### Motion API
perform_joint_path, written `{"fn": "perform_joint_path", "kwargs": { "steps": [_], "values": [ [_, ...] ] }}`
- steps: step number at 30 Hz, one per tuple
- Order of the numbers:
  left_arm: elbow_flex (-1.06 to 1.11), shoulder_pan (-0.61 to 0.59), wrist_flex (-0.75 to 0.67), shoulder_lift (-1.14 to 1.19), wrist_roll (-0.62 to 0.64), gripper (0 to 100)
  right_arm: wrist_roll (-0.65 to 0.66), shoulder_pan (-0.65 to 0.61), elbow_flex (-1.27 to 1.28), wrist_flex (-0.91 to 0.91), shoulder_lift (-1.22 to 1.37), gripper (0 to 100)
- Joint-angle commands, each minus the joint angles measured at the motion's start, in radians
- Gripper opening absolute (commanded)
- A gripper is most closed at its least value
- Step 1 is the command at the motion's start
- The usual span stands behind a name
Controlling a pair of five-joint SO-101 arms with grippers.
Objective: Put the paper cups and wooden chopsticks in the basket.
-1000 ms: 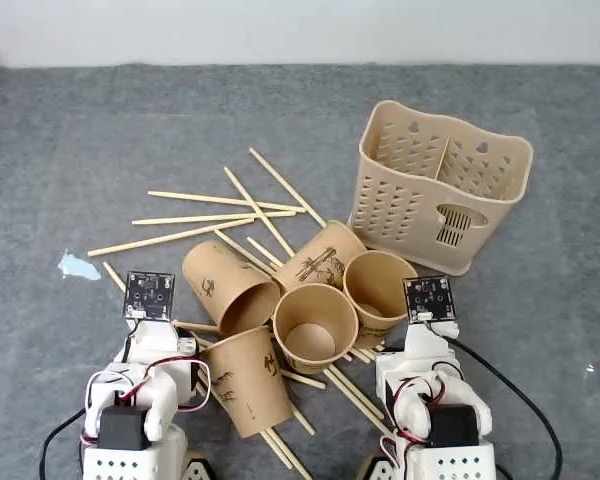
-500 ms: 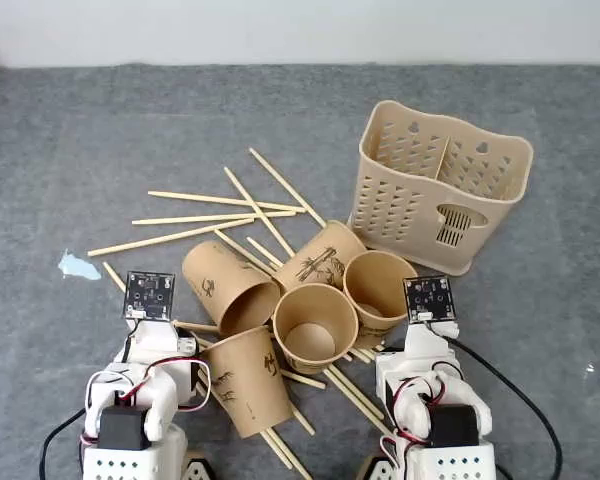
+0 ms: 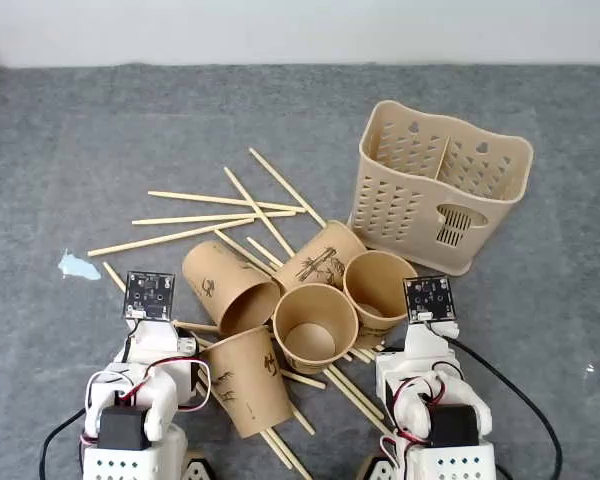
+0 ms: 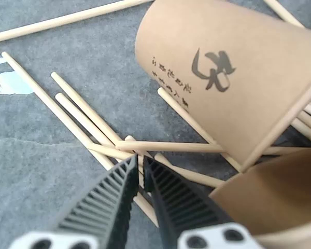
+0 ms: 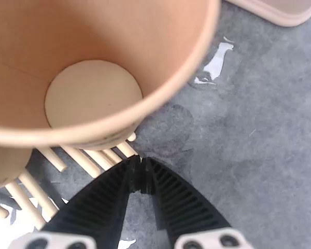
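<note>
Several brown paper cups [image 3: 316, 325] lie and stand in a cluster at the table's middle, among scattered wooden chopsticks [image 3: 220, 200]. The beige slotted basket [image 3: 440, 185] stands at the back right with nothing visible inside. My left gripper [image 4: 139, 165] is shut just above crossed chopsticks [image 4: 166, 147], beside a tipped cup [image 4: 233, 67]. My right gripper [image 5: 141, 167] is shut over bare mat, close to an upright cup [image 5: 88, 67] and chopstick ends [image 5: 88, 158]. Both arms sit at the front edge, left arm [image 3: 148, 345] and right arm [image 3: 430, 345].
A blue scrap [image 3: 77, 266] lies on the grey mat at the left. White flecks [image 5: 215, 62] mark the mat near the basket's base [image 5: 280, 13]. Open mat stretches to the left and behind the cups.
</note>
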Motion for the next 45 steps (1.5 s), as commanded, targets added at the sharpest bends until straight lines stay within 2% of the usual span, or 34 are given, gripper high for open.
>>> {"fn": "perform_joint_path", "kwargs": {
  "steps": [1, 21, 29, 39, 45],
  "values": [
    [-0.008, 0.003, 0.003, -0.017, 0.011, 1, 0.008, 0.001, 0.017, 0.005, -0.015, 0.9],
    [-0.008, 0.003, 0.003, -0.017, 0.011, 1, 0.011, 0.007, 0.005, 0.010, -0.015, 1.1],
    [-0.008, 0.003, 0.003, -0.017, 0.011, 1, 0.011, 0.280, -0.295, 0.051, -0.015, 1.2],
    [-0.008, 0.003, 0.003, -0.017, 0.011, 1, 0.002, 0.280, -0.631, 0.041, -0.015, 0.9],
    [-0.008, 0.003, 0.003, -0.017, 0.011, 1, -0.064, 0.266, -0.769, 0.054, 0.053, 0.8]
  ]
}}
